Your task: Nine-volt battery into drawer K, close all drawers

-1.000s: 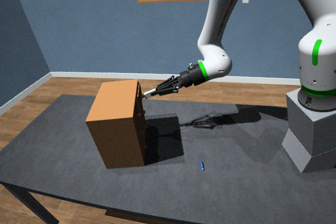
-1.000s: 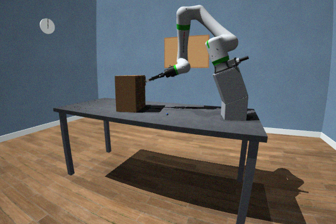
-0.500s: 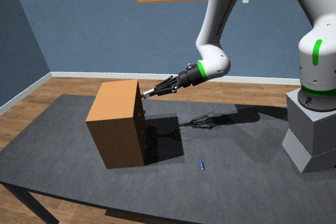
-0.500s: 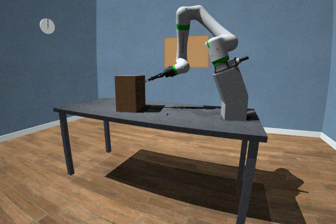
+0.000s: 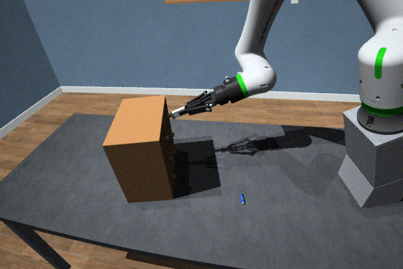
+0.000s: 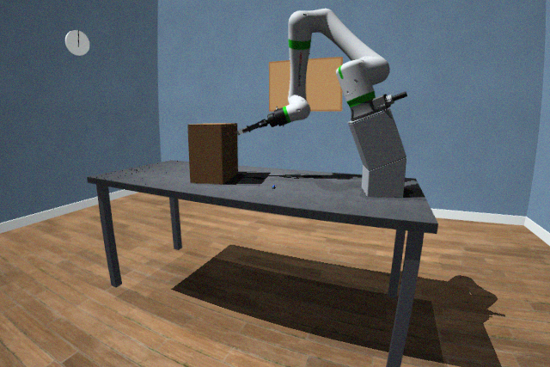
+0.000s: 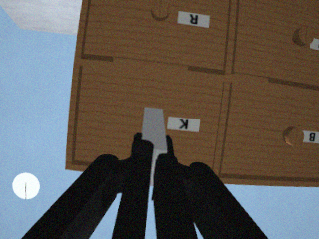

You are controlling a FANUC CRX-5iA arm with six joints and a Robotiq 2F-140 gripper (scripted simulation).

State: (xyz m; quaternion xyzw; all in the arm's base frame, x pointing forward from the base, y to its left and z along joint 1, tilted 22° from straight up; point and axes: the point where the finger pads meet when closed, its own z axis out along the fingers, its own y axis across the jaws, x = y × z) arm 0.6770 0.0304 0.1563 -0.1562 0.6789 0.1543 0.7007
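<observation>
The end effector [image 5: 173,114] is clenched on nothing, its fingertips pressed together and touching the front of drawer K [image 7: 127,116], just beside the K label. That drawer sits in the top row of the chest [image 5: 138,145], at the corner far from the top camera, and looks flush with its neighbours, R [image 7: 154,20] among them; every drawer appears pushed in.

No nine-volt battery shows in any view. It may already lie inside drawer K, but with the drawer shut that cannot be told. The only loose thing in sight is a small blue cylinder [image 5: 242,198], too slim to be a nine-volt block, lying on the table [image 5: 293,227] well apart from the chest, on the side its drawer fronts face.

The end effector points nearly level at the drawer front, so the clean way out is straight back along its own axis. Any sideways drift risks nudging the chest.
</observation>
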